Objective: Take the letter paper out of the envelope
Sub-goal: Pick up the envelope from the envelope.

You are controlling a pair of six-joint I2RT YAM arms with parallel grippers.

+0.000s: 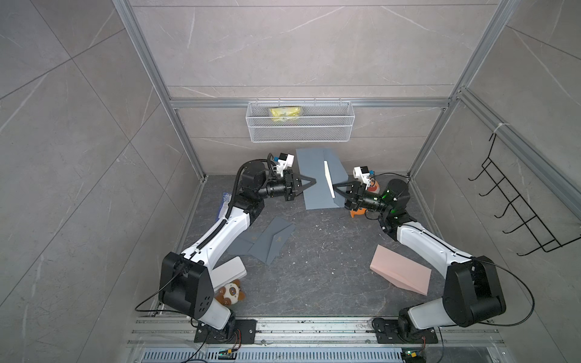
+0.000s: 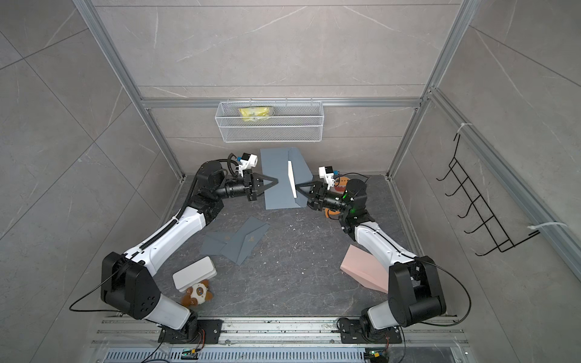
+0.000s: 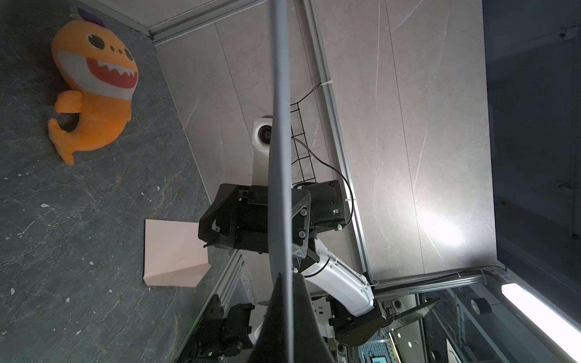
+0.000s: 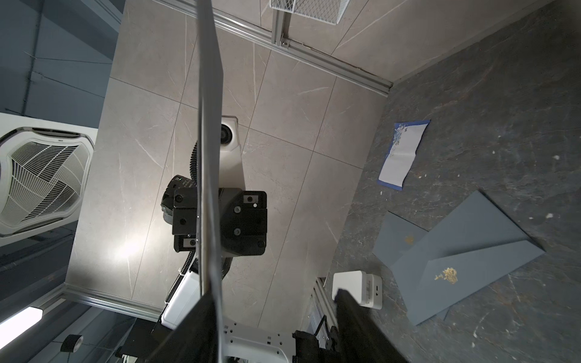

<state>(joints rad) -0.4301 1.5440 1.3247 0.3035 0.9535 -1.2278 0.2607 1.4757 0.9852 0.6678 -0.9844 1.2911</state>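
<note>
Grey envelope [image 1: 316, 198] is held up off the surface [image 1: 314, 270], flap open, with the white letter paper [image 1: 329, 179] poking out of its mouth. Left gripper [image 1: 313, 181]: jaws clenched on the envelope body. Right gripper [image 1: 334, 186]: jaws parted at the paper's edge, nothing pinched. The paper looks light, thin, floppy and probably slick. Pinch the exposed strip mid-edge and pull straight.
</note>
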